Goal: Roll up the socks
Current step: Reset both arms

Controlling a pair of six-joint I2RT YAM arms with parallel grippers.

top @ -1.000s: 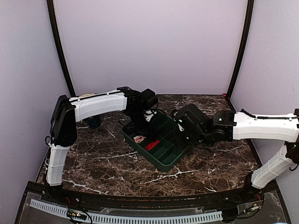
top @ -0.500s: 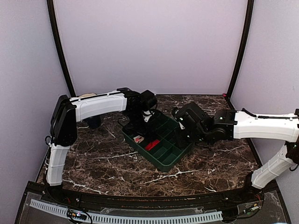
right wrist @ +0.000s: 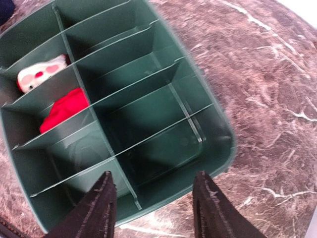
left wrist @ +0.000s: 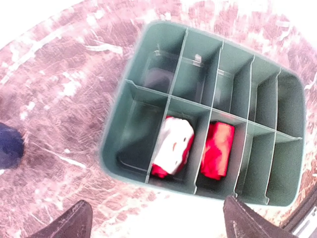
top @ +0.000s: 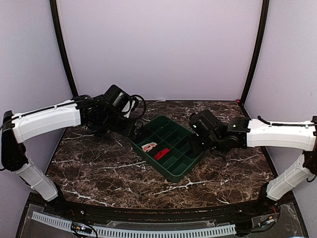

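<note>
Two rolled socks lie in neighbouring compartments of a green divided tray (top: 168, 173). One bundle shows white and pink (top: 148, 147) (left wrist: 173, 144) (right wrist: 39, 72); the other is plain red (top: 161, 154) (left wrist: 218, 148) (right wrist: 64, 109). My left gripper (top: 134, 130) (left wrist: 156, 202) hovers open just off the tray's left corner, with nothing between its fingers. Over the tray's right end, my right gripper (top: 192, 144) (right wrist: 153, 174) is open too and holds nothing, its fingers straddling an empty compartment near the rim (right wrist: 223, 144).
The tray sits at an angle in the middle of the dark marble table (top: 99, 168). Its other compartments hold nothing. A dark blue object (left wrist: 7, 146) stands on the table left of the tray. Lilac walls close in the back and sides.
My left arm has swung off the tray toward the back left, leaving both bundles in their compartments. The right gripper has drawn back slightly to the right and its jaws have widened.
</note>
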